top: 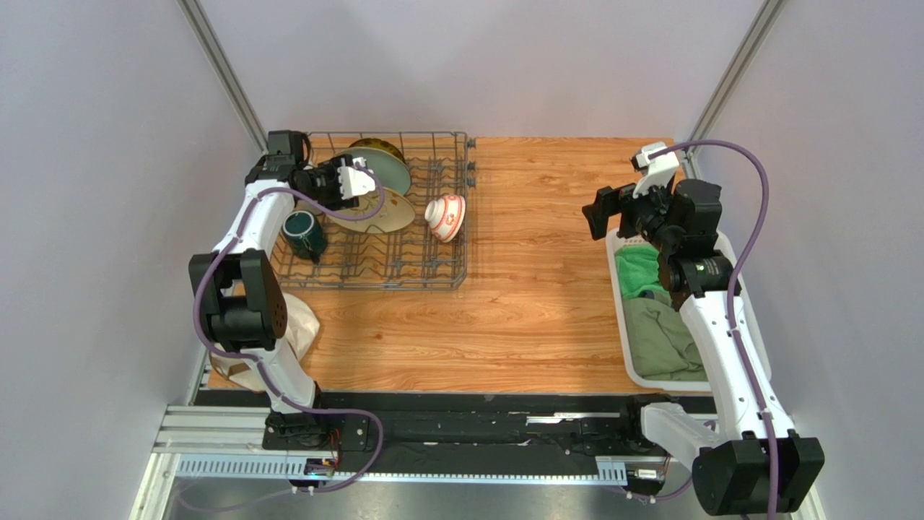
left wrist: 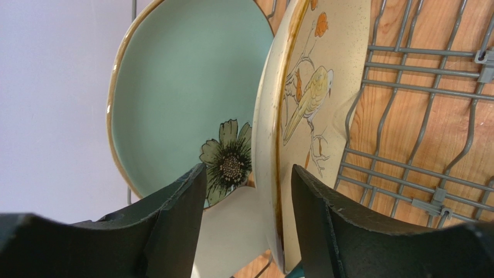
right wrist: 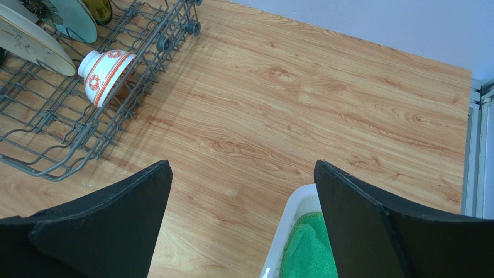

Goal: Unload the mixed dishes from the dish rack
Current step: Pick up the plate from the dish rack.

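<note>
The grey wire dish rack (top: pixel 428 271) stands at the table's far left. A pale green flowered plate (left wrist: pixel 180 87) and a cream plate (left wrist: pixel 316 87) with a bird painted on it stand upright in it. A yellow-and-dark patterned plate (top: pixel 380 150) stands behind them. My left gripper (left wrist: pixel 248 169) is open, its jaws either side of the cream plate's rim, with a gap on the left side. A red-and-white bowl (top: pixel 446 216) lies on its side at the rack's right, and a dark green mug (top: pixel 303 233) stands at its left. My right gripper (right wrist: pixel 242 168) hangs open and empty above the table.
A white plastic basket (top: pixel 627 314) with green cloths (top: pixel 662 330) runs along the right edge, under my right arm. A pale beige object (top: pixel 298 325) lies on the table, partly hidden by my left arm. Bare wood (top: pixel 531 271) lies between rack and basket.
</note>
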